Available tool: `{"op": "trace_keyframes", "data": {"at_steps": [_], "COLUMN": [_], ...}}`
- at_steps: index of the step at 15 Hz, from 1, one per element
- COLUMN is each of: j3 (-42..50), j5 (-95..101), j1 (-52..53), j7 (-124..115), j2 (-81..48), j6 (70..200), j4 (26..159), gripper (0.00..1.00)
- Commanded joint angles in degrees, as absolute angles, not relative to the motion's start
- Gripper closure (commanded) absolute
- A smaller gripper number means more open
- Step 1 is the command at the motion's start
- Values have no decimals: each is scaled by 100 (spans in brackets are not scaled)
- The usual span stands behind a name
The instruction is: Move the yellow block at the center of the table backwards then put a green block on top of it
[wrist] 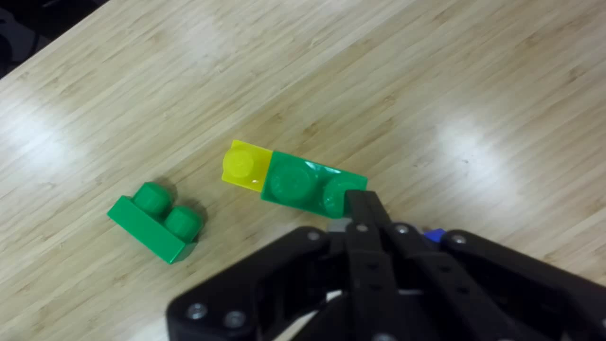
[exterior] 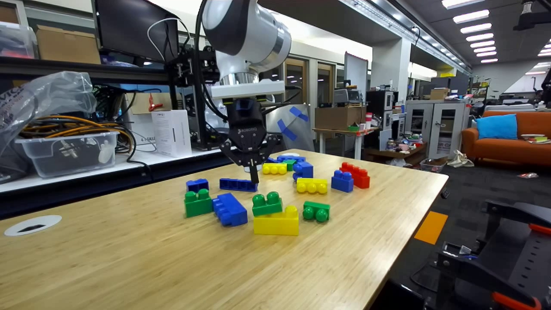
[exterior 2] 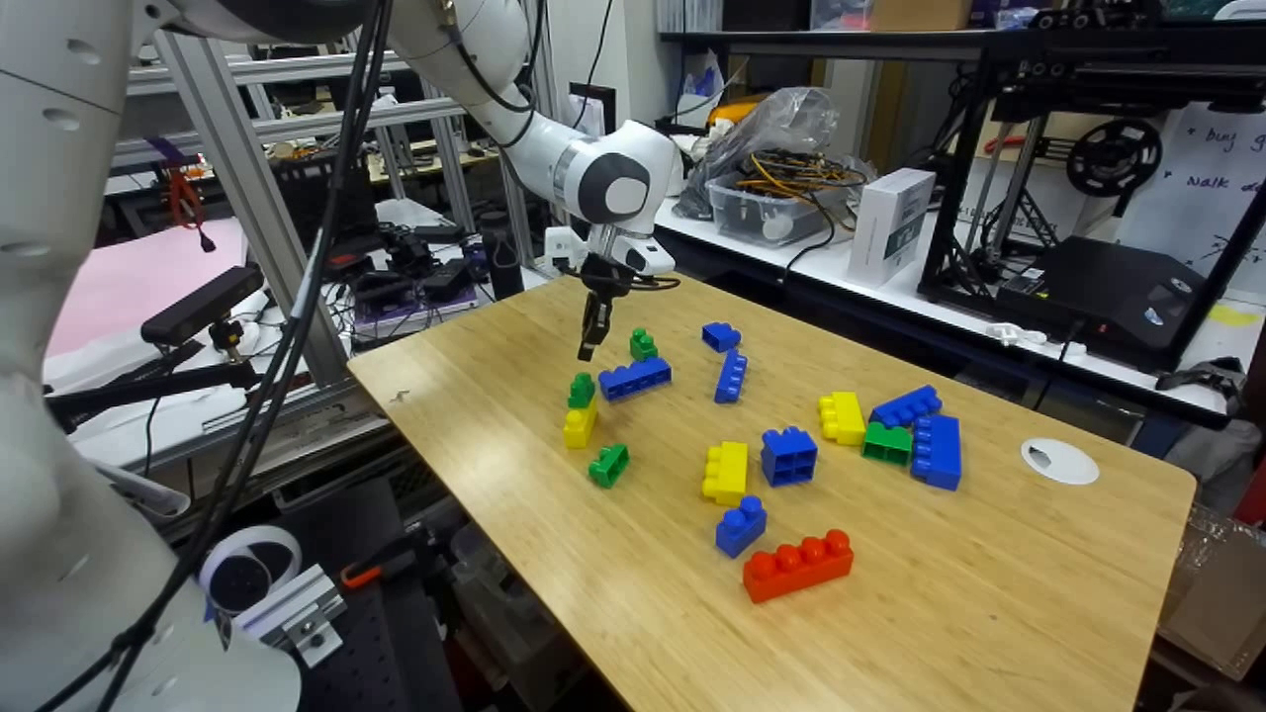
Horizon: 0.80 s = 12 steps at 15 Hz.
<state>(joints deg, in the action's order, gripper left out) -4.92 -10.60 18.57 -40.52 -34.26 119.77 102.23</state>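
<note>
the green block [exterior: 267, 207] sits below the end effector [exterior: 255, 178], apart.

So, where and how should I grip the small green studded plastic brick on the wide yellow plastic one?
Likely from straight above, pinching the green brick across its long flat sides, below the studs: these sides run parallel and look unobstructed, while the rounded studs point up. The yellow brick juts past one end. The shut pincer would need opening first.

Blue cushion [exterior: 497, 127] on orange sofa [exterior: 512, 149]; dark floor [exterior: 486, 185]; lit ceiling panels [exterior: 471, 16] overhead
</note>
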Motion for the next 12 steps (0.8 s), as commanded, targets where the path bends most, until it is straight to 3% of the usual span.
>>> {"op": "trace_keyframes", "data": {"at_steps": [1, 12], "j3": [-457, -397], "j5": [-760, 10], "j1": [1979, 2172], "j7": [-4103, -4551], "j2": [-3303, -3342], "j6": [12095, 11849], "j4": [10478, 10607], "gripper": [100, 100]}}
